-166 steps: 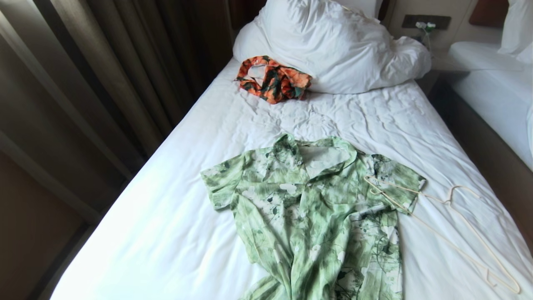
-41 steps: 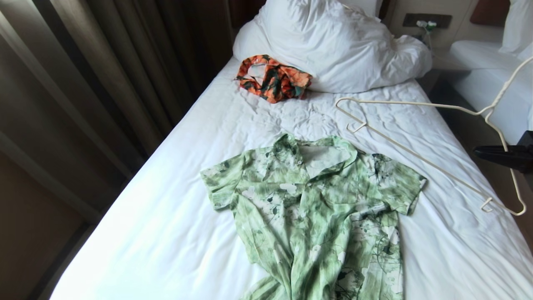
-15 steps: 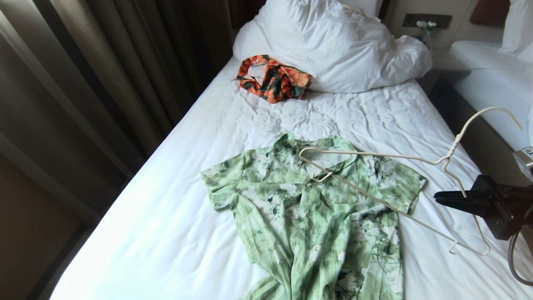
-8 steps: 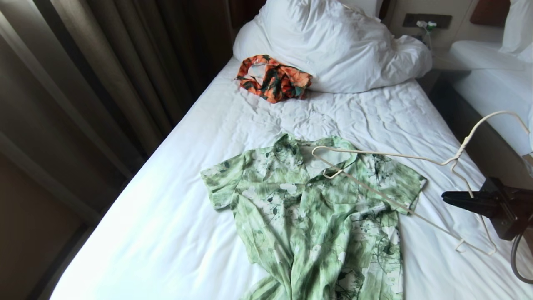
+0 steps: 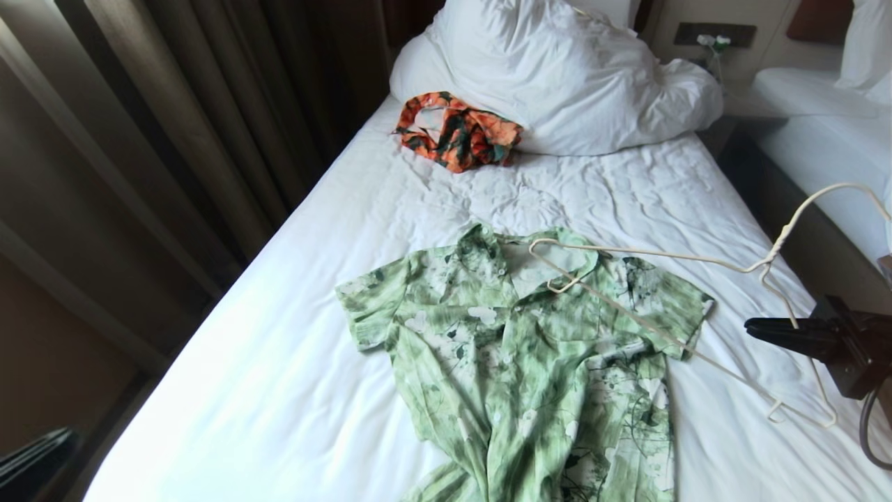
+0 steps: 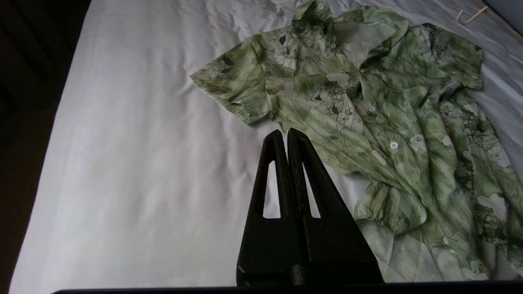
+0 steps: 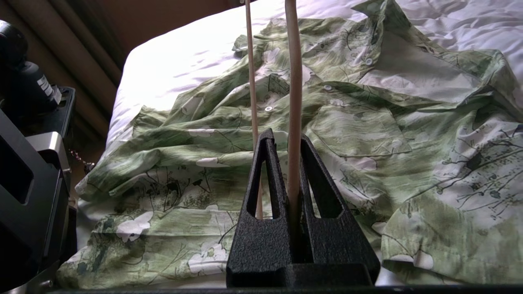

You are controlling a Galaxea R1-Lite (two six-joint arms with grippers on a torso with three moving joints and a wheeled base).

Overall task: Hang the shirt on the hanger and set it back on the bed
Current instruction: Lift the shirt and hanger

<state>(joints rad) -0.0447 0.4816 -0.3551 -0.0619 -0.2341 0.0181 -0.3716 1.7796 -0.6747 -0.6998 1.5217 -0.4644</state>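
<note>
While head hides it, jaws pinch hanger (image 7: 294, 102)

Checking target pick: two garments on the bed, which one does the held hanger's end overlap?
The light green leaf-print collared shirt, spread flat mid-bed: the cream wire hanger, clamped in the right gripper, reaches over its collar. The crumpled orange-and-teal floral garment lies apart, by the pillow.

The shirt (image 5: 529, 362), green leaf print, lies flat and face-up on the bed (image 5: 279, 390), collar open. The hanger (image 5: 655, 259), cream wire, is tilted, one end over the collar.
</note>
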